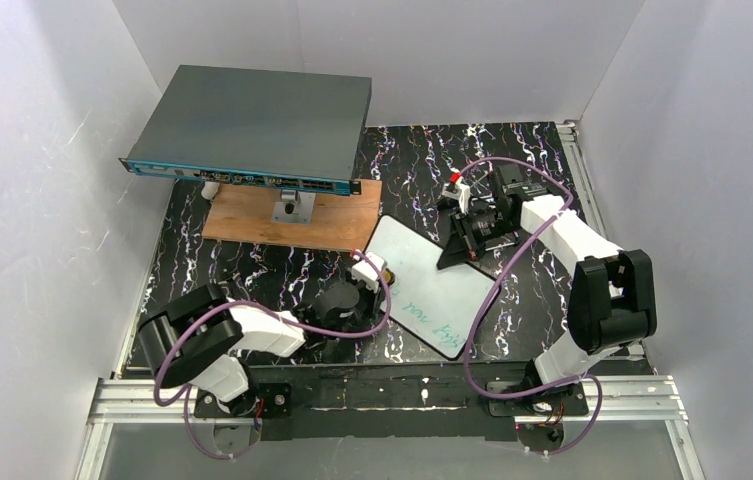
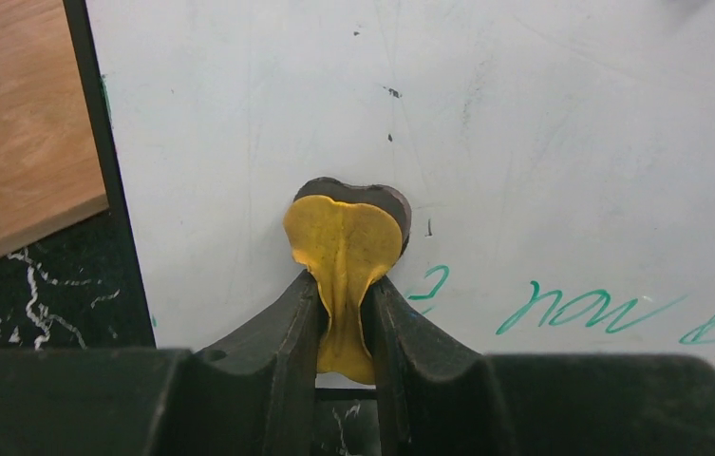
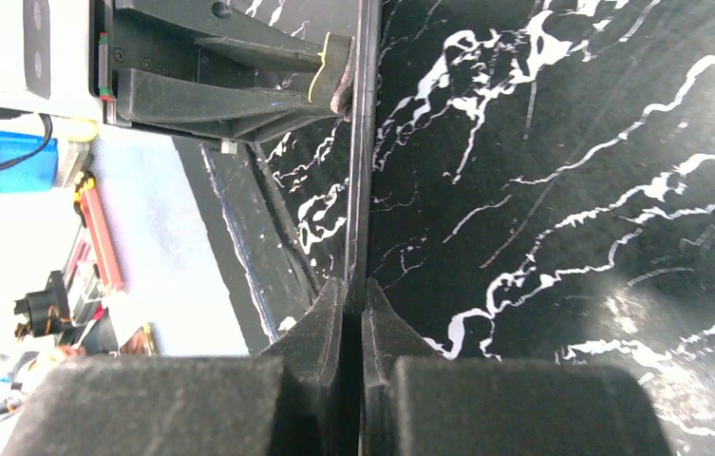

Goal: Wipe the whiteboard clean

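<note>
Left gripper [image 2: 344, 290] low, pad [image 2: 342, 237] on whiteboard [image 2: 543, 142]

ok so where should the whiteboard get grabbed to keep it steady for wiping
By its thin right-hand edge, coming in from the right, level with the board. The whiteboard is a flat thin sheet, so only an edge fits between fingers. That side leaves the green writing and the face free for the yellow pad in the left pincer. The right pincer is shut there.

White whiteboard [image 1: 427, 282], rounded corners, set askew — green handwriting on its near half
</note>
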